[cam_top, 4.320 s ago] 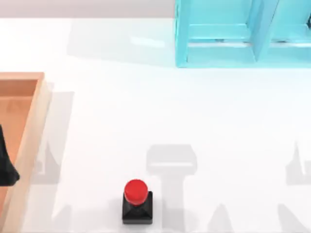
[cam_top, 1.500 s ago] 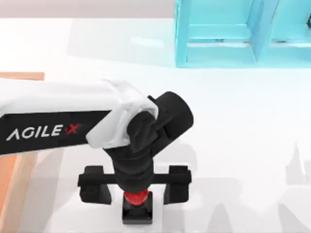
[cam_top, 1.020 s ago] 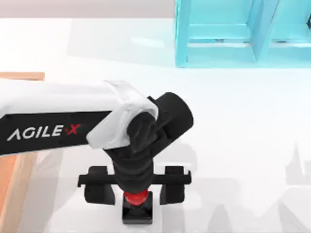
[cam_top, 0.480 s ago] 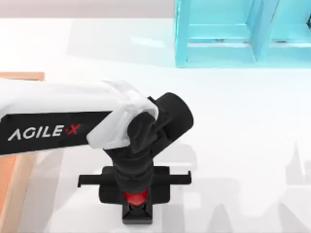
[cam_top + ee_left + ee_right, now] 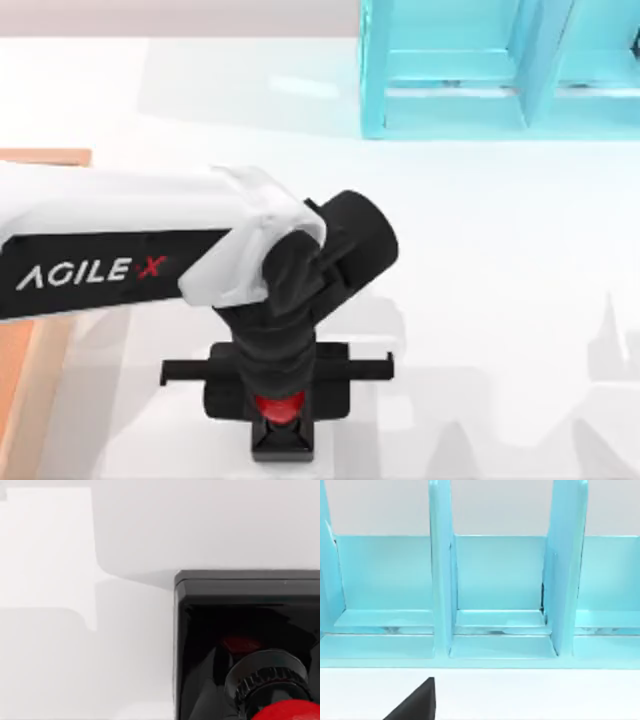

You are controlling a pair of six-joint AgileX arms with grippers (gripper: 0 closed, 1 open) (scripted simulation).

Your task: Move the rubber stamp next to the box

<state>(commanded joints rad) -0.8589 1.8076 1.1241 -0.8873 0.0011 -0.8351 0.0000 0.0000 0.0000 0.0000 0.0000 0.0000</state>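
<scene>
Spanning the top view from its left edge toward the middle: left arm [image 5: 120, 240], white glossy shell, black side panel lettered "AGILEX" in white with a red X. Black rounded wrist housing bends down to the gripper.

Table [image 5: 500, 260]: flat, matte white, marked with grey shadows.

Shelf [image 5: 500, 65]: cyan, glossy, thin flat panels forming open compartments split by upright dividers; stands at the table's far edge, right of centre. Right wrist view faces its compartments [image 5: 500, 575] head-on, with a black wedge-shaped part at that picture's lower edge.

Box [image 5: 40, 160]: tan wooden wall with orange-brown inner floor, at the table's left edge, mostly under the arm.

Left gripper [image 5: 279, 392]: black, blocky fingers on a thin crossbar, drawn in and clamped on the stamp's knob from both sides.

Stamp [image 5: 281, 430]: black square stepped base, glossy, standing on the table at the near edge, left of centre, well apart from the box. Round red knob just visible between the fingers. Left wrist view shows the base [image 5: 240, 625] close up, with a ribbed black collar under the red knob.

Right arm: parked, facing the shelf.
</scene>
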